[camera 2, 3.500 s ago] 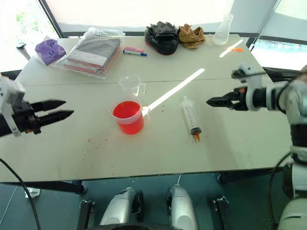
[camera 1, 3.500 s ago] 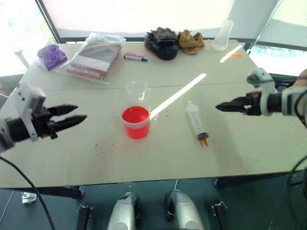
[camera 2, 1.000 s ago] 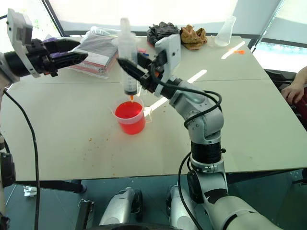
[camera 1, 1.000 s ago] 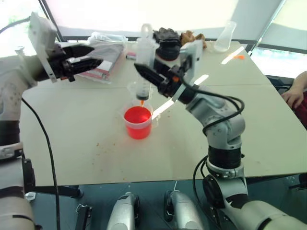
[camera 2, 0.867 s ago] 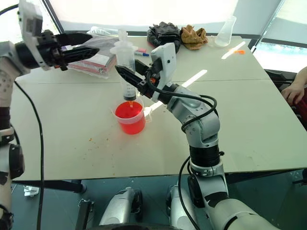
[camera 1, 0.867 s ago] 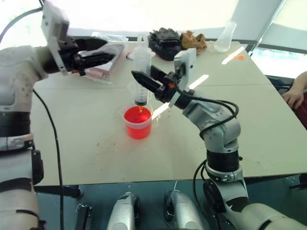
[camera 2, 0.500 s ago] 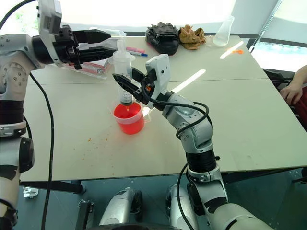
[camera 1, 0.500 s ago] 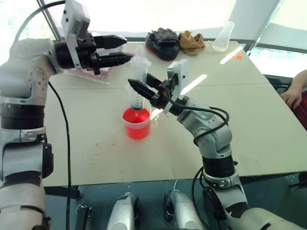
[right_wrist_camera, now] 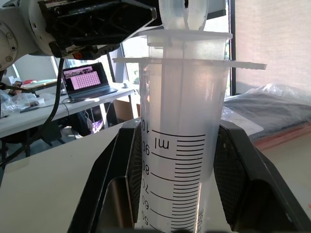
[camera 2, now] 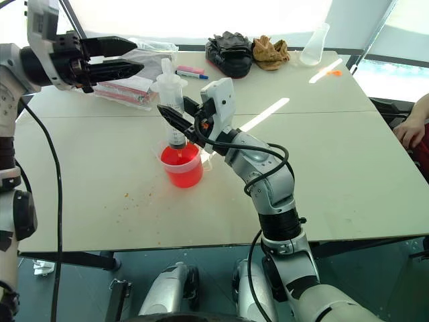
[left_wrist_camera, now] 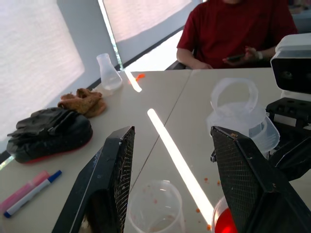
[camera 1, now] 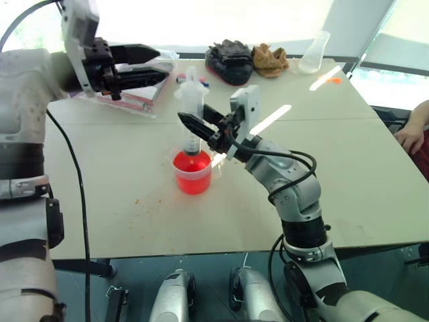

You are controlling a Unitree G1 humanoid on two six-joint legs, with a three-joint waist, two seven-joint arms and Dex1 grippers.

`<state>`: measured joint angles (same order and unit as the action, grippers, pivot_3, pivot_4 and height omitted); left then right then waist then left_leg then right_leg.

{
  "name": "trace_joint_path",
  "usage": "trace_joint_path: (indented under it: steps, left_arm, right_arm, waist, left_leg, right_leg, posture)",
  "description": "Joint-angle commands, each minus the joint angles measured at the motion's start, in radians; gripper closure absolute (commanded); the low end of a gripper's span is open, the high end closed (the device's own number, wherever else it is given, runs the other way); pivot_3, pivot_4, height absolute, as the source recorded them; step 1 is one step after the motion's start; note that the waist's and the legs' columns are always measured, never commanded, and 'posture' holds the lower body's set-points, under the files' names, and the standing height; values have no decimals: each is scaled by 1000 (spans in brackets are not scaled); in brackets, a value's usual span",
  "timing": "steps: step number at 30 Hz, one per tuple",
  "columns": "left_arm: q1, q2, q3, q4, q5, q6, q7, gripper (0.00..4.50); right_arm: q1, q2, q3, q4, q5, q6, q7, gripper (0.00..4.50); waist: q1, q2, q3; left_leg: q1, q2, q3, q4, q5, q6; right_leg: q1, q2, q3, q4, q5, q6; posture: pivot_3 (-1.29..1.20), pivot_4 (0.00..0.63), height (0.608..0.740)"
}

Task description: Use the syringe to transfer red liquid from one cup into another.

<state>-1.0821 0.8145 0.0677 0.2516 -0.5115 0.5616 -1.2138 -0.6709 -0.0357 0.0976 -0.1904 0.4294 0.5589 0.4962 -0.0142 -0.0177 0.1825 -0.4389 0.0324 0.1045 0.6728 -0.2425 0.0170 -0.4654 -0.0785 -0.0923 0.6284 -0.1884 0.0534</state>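
My right gripper (camera 1: 190, 126) is shut on the barrel of the syringe (camera 1: 191, 111) and holds it upright. The syringe's white plunger is pushed in, and its tip dips into the red liquid (camera 1: 192, 164) of the wide clear cup (camera 1: 193, 180) mid-table. In the right wrist view the fingers (right_wrist_camera: 119, 184) clamp the scale-marked barrel (right_wrist_camera: 182, 145). The smaller colourless cup (left_wrist_camera: 155, 206) stands just behind the red cup. My left gripper (camera 1: 159, 62) hovers open and empty, level, above and to the left of the plunger top (left_wrist_camera: 235, 104).
On the table's (camera 1: 335, 188) far side lie a plastic bag of items (camera 1: 134, 90), a red-and-blue marker (camera 2: 191, 72), black gloves (camera 1: 228, 60), brown gloves (camera 1: 269, 57) and a conical flask (camera 1: 312, 52). A person's hand (camera 1: 412, 131) rests at the right edge.
My right gripper has lowered the syringe, so its tip has gone from above the red cup into the liquid. The left gripper swung right towards the plunger and rose a little.
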Motion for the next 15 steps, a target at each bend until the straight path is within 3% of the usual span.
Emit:
trace_joint_path:
  steps: [1, 15]
  left_arm:
    - [-33, -12, 26, -50, -23, 5, 8, 1915]
    - [-2, -92, -42, -78, 21, -36, -12, 1915]
  right_arm:
    - [-11, -1, 10, -14, 2, -28, 10, 3008]
    - [-2, -1, 35, -2, -19, -45, 14, 3008]
  waist:
    - [0, 0, 0]
    - [-1, 0, 0]
  left_leg:
    - [0, 0, 0, 2, 0, 0]
    - [-1, 0, 0, 9, -2, 3]
  right_leg:
    - [0, 0, 0, 1, 0, 0]
    - [1, 0, 0, 3, -1, 1]
  posture:
    - [0, 150, 740]
    - [0, 150, 740]
